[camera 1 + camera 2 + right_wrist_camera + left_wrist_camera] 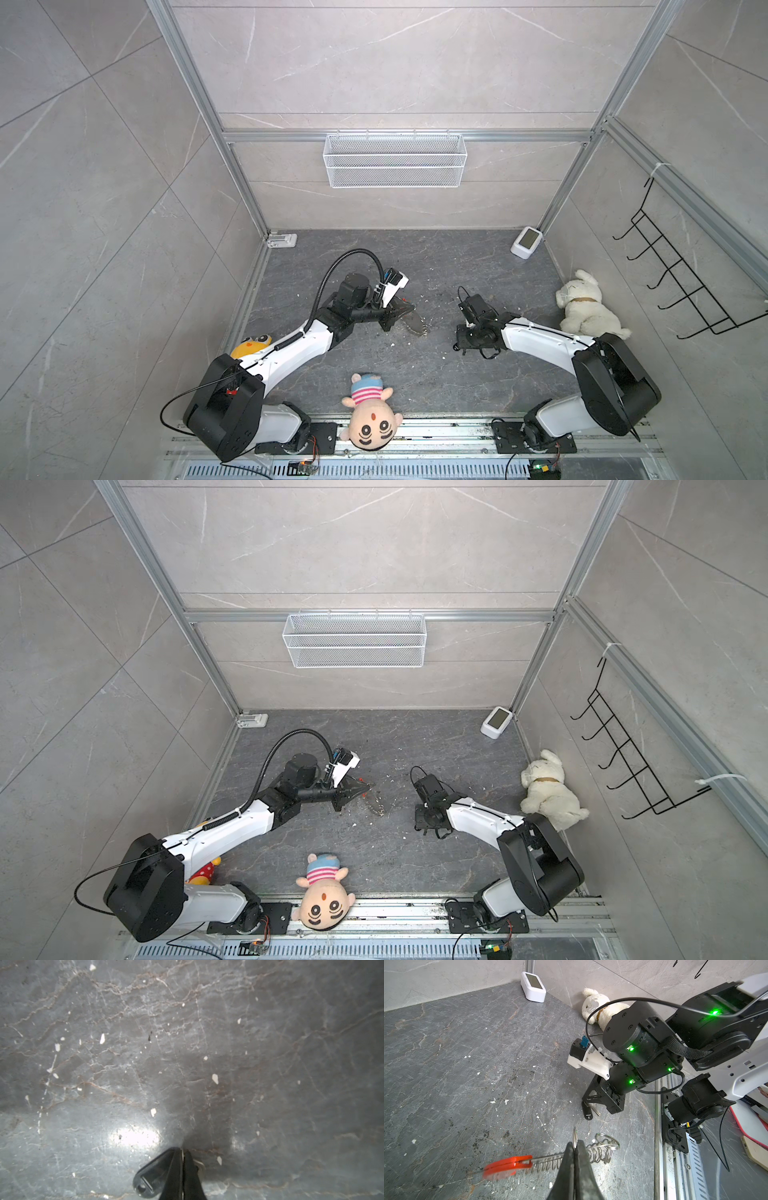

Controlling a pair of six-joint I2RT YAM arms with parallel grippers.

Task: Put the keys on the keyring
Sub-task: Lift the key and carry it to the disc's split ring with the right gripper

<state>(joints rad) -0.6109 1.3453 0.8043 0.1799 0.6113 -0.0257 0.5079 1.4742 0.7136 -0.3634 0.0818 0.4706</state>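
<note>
In the left wrist view, the keyring (600, 1153) is a metal loop strung with several small silver rings and has a red plastic segment (508, 1165). My left gripper (576, 1144) is shut on its thin metal loop, just above the dark floor. Both top views show this gripper (409, 307) near the middle of the floor, with the keyring (376, 804) at its tip. The keys (149, 1178) have a black plastic head and a short metal blade (200, 1164). My right gripper (182, 1150) is shut on them, low over the floor. The keys (588, 1114) hang under it, a short way from the keyring.
A white plush dog (586, 307) lies by the right wall. A doll (372, 415) lies at the front rail and a yellow toy (249, 345) sits under the left arm. A white device (525, 242) stands in the back right corner. A wire basket (395, 160) and a black hook rack (681, 274) hang on the walls.
</note>
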